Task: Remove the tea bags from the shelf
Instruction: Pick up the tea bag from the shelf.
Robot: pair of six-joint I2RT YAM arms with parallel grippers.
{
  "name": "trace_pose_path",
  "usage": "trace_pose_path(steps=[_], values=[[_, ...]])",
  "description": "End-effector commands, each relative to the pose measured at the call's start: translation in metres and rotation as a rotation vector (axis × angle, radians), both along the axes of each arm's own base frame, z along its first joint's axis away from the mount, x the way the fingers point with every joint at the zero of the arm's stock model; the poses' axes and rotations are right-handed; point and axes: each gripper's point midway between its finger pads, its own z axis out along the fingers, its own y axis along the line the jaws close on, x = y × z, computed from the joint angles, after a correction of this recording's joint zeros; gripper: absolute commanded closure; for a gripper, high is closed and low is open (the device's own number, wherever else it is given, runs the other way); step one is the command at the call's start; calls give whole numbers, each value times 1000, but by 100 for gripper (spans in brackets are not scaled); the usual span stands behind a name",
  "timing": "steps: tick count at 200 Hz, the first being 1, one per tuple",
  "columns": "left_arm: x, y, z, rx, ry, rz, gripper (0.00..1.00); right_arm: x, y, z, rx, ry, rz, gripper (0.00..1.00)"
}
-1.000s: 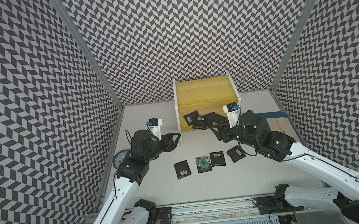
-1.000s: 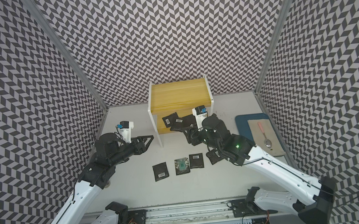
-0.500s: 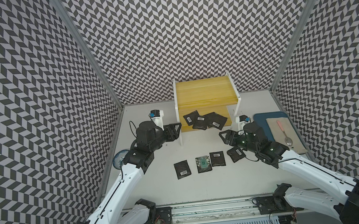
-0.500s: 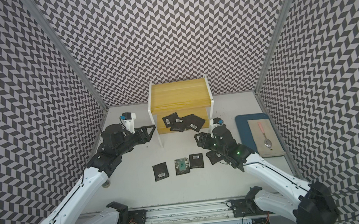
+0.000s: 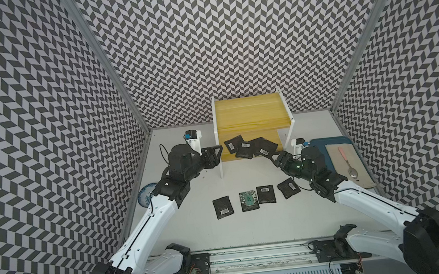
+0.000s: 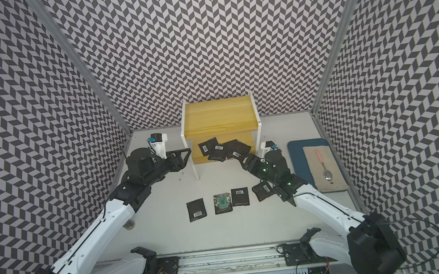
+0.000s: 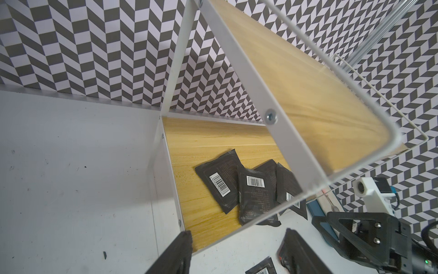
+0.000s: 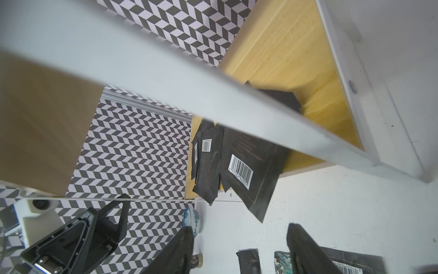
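In both top views the small two-tier shelf of yellow wooden boards on a white metal frame is standing at frame centre. The black left gripper is hovering beside its left front leg, and the black right gripper is hovering just off its lower right. Both are holding their jaws apart, gripping nothing. Several flat square black tea bags are lying overlapped on the lower board. Four more such bags are sitting in a row on the white tabletop, below centre.
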Motion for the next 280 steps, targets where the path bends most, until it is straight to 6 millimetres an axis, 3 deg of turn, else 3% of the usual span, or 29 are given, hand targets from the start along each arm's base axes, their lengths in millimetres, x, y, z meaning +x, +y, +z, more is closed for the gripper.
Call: trace_pose_path(steps=[1, 55, 125, 150, 222, 246, 280], values=[[1, -4, 22, -19, -61, -15, 35, 7, 11, 9, 79, -13, 35, 35], [0, -3, 23, -12, -64, -11, 36, 16, 19, 1, 105, 11, 64, 45], [1, -5, 20, -14, -54, -19, 37, 11, 17, 13, 223, -28, 46, 56], [1, -5, 22, -17, -57, -21, 37, 13, 17, 10, 223, -13, 34, 64], [-3, -3, 21, -18, -57, -17, 37, 14, 15, 0, 209, 21, 16, 97], [-3, -3, 22, -19, -61, -17, 37, 11, 14, -1, 206, 23, 24, 100], [-4, -2, 24, -19, -65, -15, 37, 6, 12, 13, 179, -19, 38, 100]])
